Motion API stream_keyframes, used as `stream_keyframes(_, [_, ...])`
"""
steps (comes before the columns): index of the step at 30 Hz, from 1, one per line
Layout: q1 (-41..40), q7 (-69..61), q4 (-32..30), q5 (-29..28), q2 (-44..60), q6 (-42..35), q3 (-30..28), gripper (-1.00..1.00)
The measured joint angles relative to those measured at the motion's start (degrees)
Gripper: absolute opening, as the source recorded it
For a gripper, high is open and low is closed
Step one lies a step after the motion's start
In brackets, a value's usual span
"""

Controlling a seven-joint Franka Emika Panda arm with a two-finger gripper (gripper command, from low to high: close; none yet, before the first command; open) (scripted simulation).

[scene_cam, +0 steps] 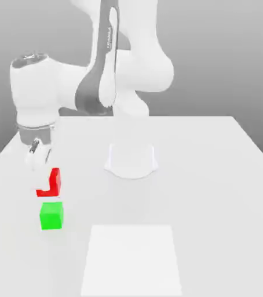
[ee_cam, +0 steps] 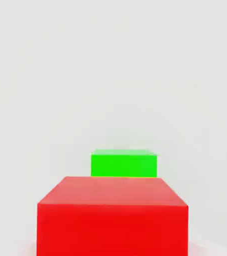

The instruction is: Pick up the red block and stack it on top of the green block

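Here the white Panda arm (scene_cam: 99, 69) reaches over a pale table (scene_cam: 215, 174) toward the exterior view's left, its hand hanging above the two cubes. The gripper (scene_cam: 39, 168) has its jaws drawn narrow around the red block (scene_cam: 54, 181), part of which shows below and beside the white fingers (scene_cam: 35, 158). The green block (scene_cam: 51, 215) rests on the table at about six o'clock from the red one, just beside it and apart from the gripper. A lighter square patch (scene_cam: 132, 258) lies on the tabletop at roughly four o'clock from the green cube, well apart. In the hand view the red block (ee_cam: 113, 220) looms closest, with the green block (ee_cam: 124, 163) beyond it at twelve o'clock.
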Motion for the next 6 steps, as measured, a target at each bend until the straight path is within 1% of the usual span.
stream_keyframes(3, [0.2,-1.8,0.2,2.7,6.1,5.9,0.5,-1.00])
stream_keyframes(4, [0.1,-2.4,0.3,3.5,7.5,7.1,0.8,1.00])
stream_keyframes(6, [0.1,-2.4,0.3,3.5,7.5,7.1,0.8,1.00])
